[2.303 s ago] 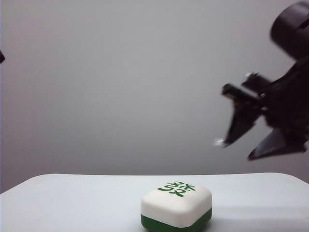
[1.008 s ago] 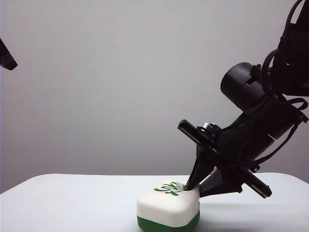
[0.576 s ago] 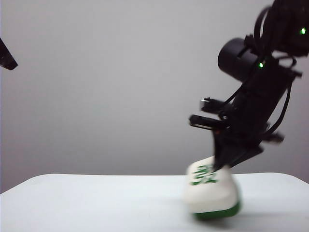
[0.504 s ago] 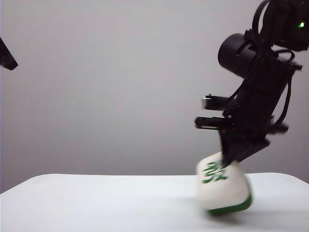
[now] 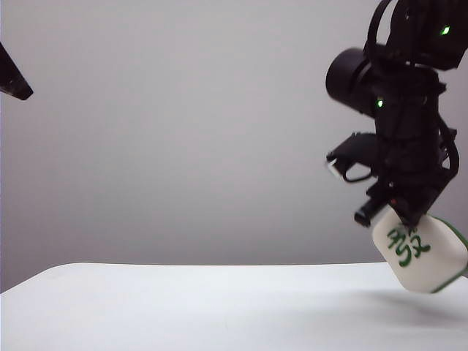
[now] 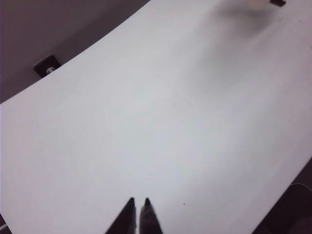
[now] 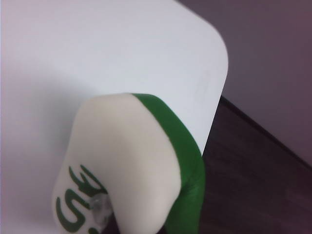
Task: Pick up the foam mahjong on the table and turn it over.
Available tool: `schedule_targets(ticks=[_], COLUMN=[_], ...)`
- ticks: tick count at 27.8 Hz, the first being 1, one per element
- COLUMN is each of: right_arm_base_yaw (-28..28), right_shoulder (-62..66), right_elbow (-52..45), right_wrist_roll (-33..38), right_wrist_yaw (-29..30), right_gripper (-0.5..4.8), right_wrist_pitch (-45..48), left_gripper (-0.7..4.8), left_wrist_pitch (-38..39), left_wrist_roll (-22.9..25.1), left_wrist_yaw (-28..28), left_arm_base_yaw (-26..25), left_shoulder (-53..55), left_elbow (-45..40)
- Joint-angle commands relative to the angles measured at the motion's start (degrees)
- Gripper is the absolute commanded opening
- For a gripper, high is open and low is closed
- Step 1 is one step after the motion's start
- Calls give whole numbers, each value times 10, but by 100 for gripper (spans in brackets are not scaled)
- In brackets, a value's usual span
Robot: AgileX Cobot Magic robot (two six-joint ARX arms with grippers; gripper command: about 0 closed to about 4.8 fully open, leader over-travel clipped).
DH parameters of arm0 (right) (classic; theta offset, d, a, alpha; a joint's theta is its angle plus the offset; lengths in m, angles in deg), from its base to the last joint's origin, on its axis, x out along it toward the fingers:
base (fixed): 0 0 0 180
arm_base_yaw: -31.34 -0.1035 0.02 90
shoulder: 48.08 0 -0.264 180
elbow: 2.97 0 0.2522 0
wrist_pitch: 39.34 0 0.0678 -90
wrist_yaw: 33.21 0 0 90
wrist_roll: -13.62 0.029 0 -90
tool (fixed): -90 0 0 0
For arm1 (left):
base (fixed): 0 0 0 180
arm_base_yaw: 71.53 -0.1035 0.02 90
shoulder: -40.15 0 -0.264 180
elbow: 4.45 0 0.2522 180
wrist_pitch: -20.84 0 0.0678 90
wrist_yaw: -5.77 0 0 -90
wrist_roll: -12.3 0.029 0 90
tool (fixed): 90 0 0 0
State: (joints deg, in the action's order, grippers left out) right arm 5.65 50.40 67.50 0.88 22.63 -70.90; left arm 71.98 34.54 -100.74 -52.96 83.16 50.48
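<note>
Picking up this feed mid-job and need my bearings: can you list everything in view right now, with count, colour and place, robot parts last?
foam mahjong: one, white half with a green character and a dark green half, lifted clear of the table at the right of the exterior view, tilted, held by the right pincer.
table: one, plain white with rounded corners, across the bottom of the exterior view.
small dark fitting: one, black, beyond the table's edge in the left wrist view.
right pincer: one, black, shut on the foam mahjong, above the table's right end.
left pincer: one, black, tips close together and holding nothing, hovering over bare table.
</note>
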Motion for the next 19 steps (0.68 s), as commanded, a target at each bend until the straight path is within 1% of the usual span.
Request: schedule_targets(ticks=[1, 3, 5, 6, 7, 8, 10, 11, 13, 14, 15, 17, 19], right_arm_base_yaw=[-4, -7, -22, -36, -45, -52, -62, -65, -68, -68, -68, -68, -68], right_shoulder=[24, 38, 46, 45, 45, 46, 45, 45, 45, 45, 45, 45, 45], right_elbow=[3, 3, 3, 5, 9, 12, 15, 20, 28, 35, 40, 49, 52], right_wrist_roll=[-12, -11, 12, 43, 73, 90, 120, 133, 147, 155, 167, 195, 217], right_wrist_yaw=[-18, -17, 23, 90, 153, 184, 216, 235, 262, 285, 299, 336, 355], right_gripper=[-6, -1, 51, 86, 87, 87, 98, 126, 161, 173, 176, 198, 216], right_wrist_pitch=[-3, -9, -20, -21, -20, -18, -9, -8, -12, -16, -19, -25, -21], left_gripper=[18, 18, 18, 18, 19, 18, 19, 19, 19, 19, 19, 19, 19], left_wrist_pitch=[-10, -11, -11, -11, -11, -11, -10, -10, -10, -10, -10, -10, -10], left_wrist_roll=[-2, -2, -2, -2, -2, -2, -2, -2, -2, -2, -3, -4, -7], left_wrist_yaw=[-4, -5, -5, -5, -5, -5, -5, -5, -5, -8, -13, -30, -38], left_arm_base_yaw=[0, 0, 0, 0, 0, 0, 0, 0, 0, 0, 0, 0, 0], left_shoulder=[-1, -1, -1, -1, -1, -1, -1, -1, -1, -1, -1, -1, -1], left_elbow=[2, 2, 2, 2, 2, 2, 1, 1, 1, 1, 1, 1, 1])
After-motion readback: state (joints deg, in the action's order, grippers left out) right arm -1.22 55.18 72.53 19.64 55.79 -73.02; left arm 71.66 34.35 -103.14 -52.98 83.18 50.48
